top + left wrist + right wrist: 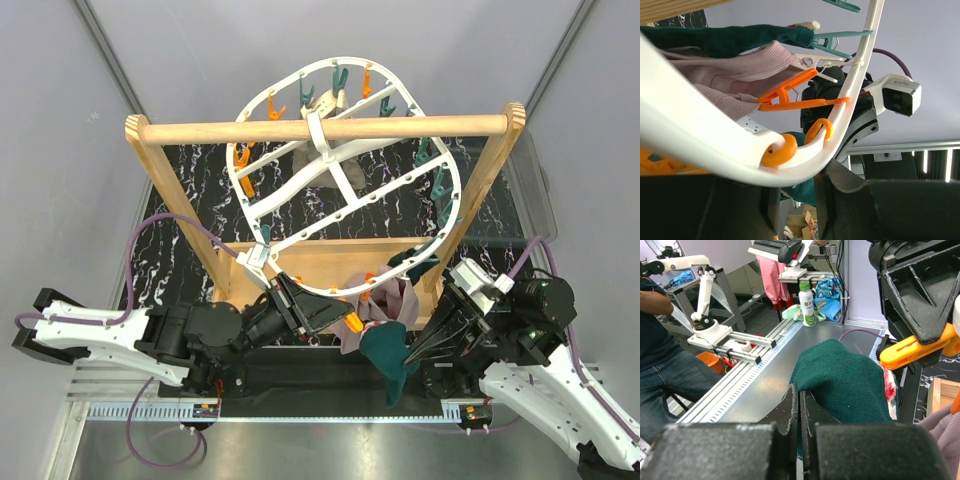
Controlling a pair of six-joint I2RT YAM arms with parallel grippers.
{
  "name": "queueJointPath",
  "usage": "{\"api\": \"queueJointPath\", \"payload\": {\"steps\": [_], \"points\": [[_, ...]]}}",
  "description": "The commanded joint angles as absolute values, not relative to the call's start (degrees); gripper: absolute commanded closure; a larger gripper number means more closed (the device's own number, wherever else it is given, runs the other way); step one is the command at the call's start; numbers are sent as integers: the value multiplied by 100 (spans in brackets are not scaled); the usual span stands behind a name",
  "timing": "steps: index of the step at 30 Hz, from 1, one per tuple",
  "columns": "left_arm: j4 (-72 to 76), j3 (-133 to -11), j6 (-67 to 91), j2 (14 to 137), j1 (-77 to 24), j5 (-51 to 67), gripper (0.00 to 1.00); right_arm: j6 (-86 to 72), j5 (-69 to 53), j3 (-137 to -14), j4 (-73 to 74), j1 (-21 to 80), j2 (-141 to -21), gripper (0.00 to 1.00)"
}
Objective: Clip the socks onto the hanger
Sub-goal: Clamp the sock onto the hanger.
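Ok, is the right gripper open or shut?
Shut: the right gripper shows fingers pressed together, only a thin slit between. The teal sock lies right beyond them; whether it is pinched, I cannot tell.

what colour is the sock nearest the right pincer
The sock is dark teal, clearest in the right wrist view.

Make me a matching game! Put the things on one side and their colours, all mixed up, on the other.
Things:
1. hanger
2. sock in the right gripper
3. clothespin in the left gripper
4. rail

Colours:
A. orange
B. light wood
C. white
D. dark teal

Pairs: 1-C, 2-D, 3-A, 4-B
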State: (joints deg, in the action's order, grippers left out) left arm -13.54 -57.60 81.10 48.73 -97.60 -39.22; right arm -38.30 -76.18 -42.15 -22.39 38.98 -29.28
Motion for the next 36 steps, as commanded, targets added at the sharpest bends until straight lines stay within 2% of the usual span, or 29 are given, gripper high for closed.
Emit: {"api": "queueJointPath", "payload": {"steps": [1, 23, 28, 36], "points": [[-1055, -5704, 8341, 4799, -9773, -3981, 100, -4008, -7682, -4210, -2759, 3999, -3006, 100], [-694, -5625, 8314, 4790, -9774, -3806, 100, -3876, -7629, -3912, -3094, 4245, -3410, 100], [-650, -5572, 8314, 4746, -9774, -3806, 100, -3324, -7506, -3832, -2313, 4245, -3384, 100], [-598, -5555, 8288, 4729, -9782, -3762, 100, -3006, -7418, -3929, -1951, 4245, -3480, 100]]}}
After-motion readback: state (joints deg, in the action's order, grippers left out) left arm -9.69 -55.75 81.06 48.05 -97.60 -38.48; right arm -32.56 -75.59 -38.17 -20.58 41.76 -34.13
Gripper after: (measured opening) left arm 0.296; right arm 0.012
